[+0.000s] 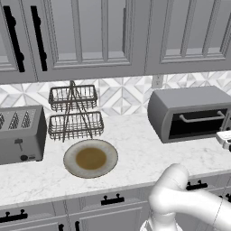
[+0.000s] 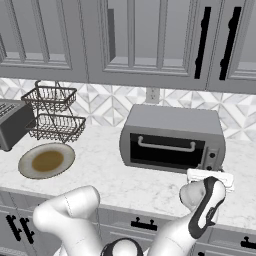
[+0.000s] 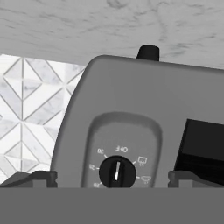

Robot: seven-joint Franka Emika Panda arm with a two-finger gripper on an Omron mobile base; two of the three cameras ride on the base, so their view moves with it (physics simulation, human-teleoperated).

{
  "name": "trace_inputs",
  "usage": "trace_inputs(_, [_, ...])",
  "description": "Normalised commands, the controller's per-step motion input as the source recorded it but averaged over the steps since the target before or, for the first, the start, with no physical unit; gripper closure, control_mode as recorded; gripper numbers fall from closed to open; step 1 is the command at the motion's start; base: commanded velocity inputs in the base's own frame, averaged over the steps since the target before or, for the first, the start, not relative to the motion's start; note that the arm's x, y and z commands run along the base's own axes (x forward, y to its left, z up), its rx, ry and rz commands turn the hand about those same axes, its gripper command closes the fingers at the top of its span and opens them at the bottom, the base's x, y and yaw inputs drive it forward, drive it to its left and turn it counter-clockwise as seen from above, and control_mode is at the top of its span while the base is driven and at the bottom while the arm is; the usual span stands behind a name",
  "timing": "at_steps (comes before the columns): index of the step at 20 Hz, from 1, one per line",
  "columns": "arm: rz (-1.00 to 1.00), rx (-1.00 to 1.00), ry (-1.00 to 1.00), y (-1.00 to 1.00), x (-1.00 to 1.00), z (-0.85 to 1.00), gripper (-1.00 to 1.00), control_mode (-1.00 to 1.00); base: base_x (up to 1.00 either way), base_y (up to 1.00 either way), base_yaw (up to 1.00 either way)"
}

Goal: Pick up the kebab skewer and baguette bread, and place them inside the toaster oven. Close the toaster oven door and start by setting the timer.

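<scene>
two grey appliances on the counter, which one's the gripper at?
The toaster oven with the glass door, on the right; the open gripper faces its dial. The slot toaster sits far left.

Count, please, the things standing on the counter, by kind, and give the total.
Toaster oven: 1
Toaster: 1
Wire basket rack: 1
Plate: 1
Total: 4
</scene>
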Motion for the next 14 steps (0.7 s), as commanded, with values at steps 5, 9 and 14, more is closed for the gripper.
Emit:
trace_inputs(5, [0.00, 0.00, 0.00, -0.29, -0.03, -0.06, -1.00, -1.00, 0.00, 0.00, 0.00])
trace_inputs(9, [0.00, 0.00, 0.00, -0.22, 0.00, -0.08, -1.00, -1.00, 0.00, 0.00, 0.00])
trace_inputs(14, [0.00, 0.00, 0.00, -0.25, -0.10, -0.11, -1.00, -1.00, 0.00, 0.00, 0.00])
